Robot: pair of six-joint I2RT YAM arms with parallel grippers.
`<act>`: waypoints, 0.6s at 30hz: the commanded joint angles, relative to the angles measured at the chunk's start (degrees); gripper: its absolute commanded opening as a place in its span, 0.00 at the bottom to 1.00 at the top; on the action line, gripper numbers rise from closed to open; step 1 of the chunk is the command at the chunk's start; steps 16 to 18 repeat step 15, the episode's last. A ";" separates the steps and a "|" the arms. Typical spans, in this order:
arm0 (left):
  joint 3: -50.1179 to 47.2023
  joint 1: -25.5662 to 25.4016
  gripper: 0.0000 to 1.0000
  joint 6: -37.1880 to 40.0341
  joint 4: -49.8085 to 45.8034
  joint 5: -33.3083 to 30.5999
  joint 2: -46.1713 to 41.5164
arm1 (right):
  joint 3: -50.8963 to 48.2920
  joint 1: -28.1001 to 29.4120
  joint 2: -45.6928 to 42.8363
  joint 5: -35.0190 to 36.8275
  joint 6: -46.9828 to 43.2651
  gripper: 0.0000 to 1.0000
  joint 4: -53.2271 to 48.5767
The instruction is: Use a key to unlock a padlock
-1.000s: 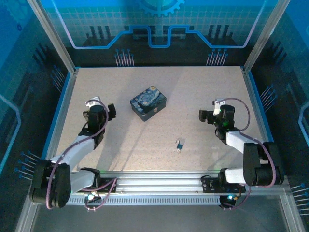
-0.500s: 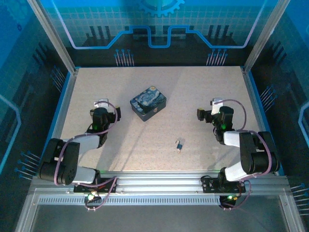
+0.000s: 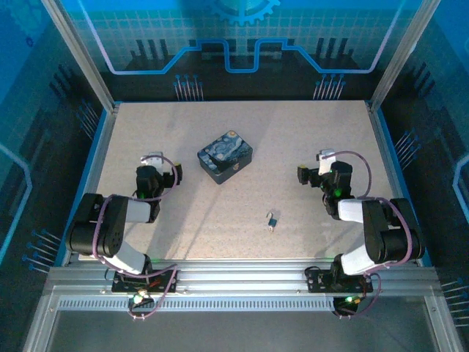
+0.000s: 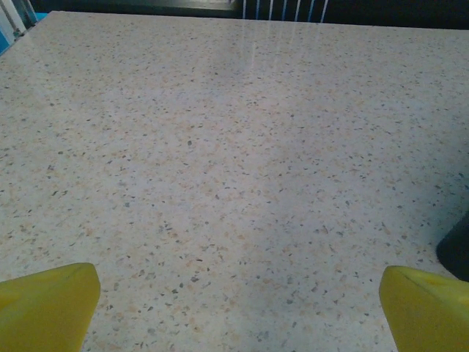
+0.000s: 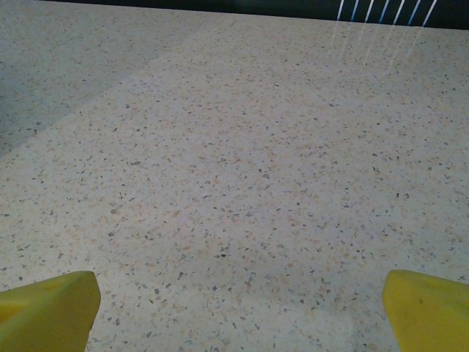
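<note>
We are seeing the padlock (image 3: 272, 217) and key (image 3: 270, 228) lying close together on the counter (image 3: 330, 132), near-left of the right arm's (image 3: 350, 209) jaws, the nearer pair. Both pairs are standing wide apart, gripping nothing.

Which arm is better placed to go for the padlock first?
Right. The right gripper, open and empty, is nearer the padlock lying on the table. The left gripper, also open, is farther away, beside the starry box.
</note>
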 commanded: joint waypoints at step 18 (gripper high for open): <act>0.33 0.52 0.99 -0.74 2.76 2.17 -0.13 | 0.98 1.29 0.62 1.71 -1.35 1.00 1.49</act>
